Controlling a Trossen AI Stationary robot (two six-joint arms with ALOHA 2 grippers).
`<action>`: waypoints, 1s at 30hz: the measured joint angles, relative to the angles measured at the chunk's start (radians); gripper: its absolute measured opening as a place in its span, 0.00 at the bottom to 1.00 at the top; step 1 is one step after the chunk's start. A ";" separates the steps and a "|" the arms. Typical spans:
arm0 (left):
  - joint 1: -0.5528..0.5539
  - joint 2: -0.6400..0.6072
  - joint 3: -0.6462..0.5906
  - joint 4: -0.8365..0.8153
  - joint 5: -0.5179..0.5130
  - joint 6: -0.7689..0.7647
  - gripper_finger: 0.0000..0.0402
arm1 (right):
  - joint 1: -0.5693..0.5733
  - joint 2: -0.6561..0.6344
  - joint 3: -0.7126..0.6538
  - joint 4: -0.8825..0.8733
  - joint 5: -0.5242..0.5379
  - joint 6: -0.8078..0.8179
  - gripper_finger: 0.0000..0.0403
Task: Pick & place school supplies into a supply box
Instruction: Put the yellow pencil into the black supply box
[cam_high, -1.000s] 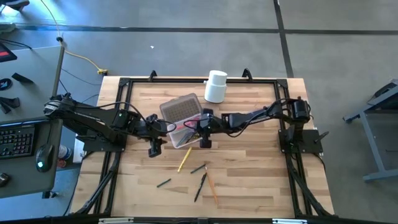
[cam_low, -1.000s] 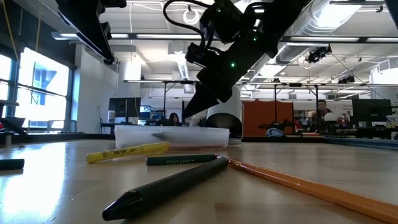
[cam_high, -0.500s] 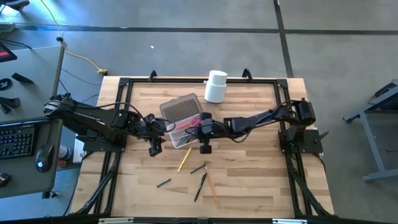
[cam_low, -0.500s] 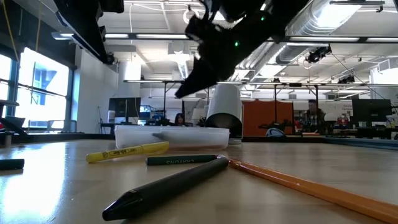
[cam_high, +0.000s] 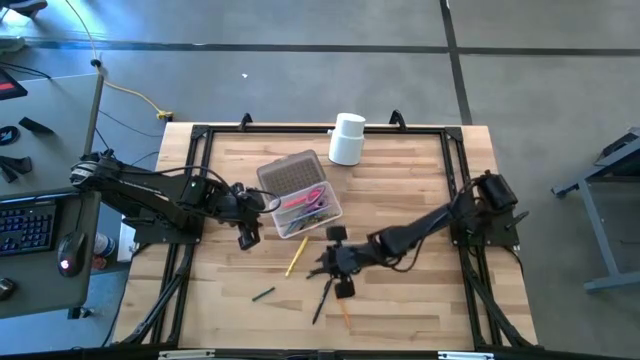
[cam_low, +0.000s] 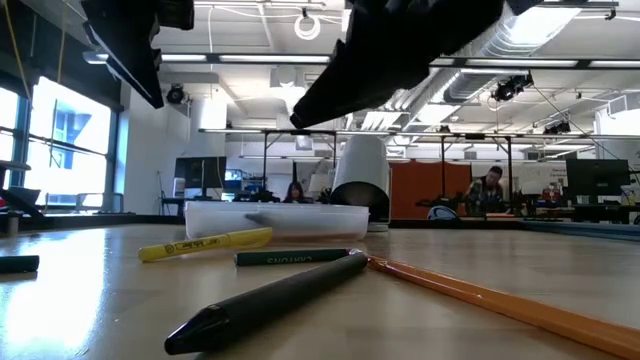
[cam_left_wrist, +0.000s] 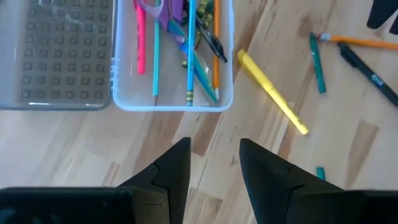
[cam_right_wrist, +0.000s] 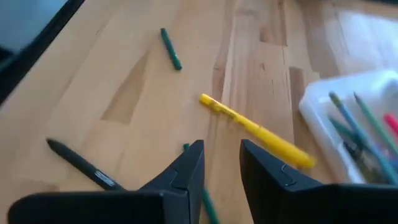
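The clear supply box (cam_high: 305, 208) sits mid-table with its grey lid (cam_high: 288, 172) swung open. It holds pink, blue, orange and black pens (cam_left_wrist: 186, 50) and purple-handled scissors (cam_left_wrist: 163, 9). On the wood near it lie a yellow highlighter (cam_high: 296, 257), a dark green pen (cam_left_wrist: 317, 59), a black pen (cam_high: 322, 300), an orange pencil (cam_high: 341, 303) and a short green stick (cam_high: 263, 294). My right gripper (cam_high: 337, 266) hovers open over these loose pens, and the highlighter (cam_right_wrist: 255, 130) shows ahead of its fingers. My left gripper (cam_high: 248, 226) waits open at the box's left near corner.
A white cylindrical container (cam_high: 347, 138) stands near the far edge behind the box. A black frame (cam_high: 200, 135) runs around the tabletop. In the low view the black pen (cam_low: 270, 295) and the orange pencil (cam_low: 500, 300) lie nearest the near edge.
My right gripper has left the spot over the supply box and swung toward the table's near edge, and it now hangs above the loose pens. The left arm and the things on the table have stayed put.
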 joint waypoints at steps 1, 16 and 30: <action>0.000 0.000 0.000 0.003 0.004 0.000 0.43 | 0.011 0.002 0.000 -0.007 0.034 0.054 0.21; 0.000 0.000 0.000 0.000 0.007 0.002 0.43 | 0.116 0.125 0.000 -0.099 0.191 0.383 0.25; 0.000 0.000 0.000 0.000 0.007 0.002 0.43 | 0.115 0.184 0.000 -0.101 0.249 0.495 0.27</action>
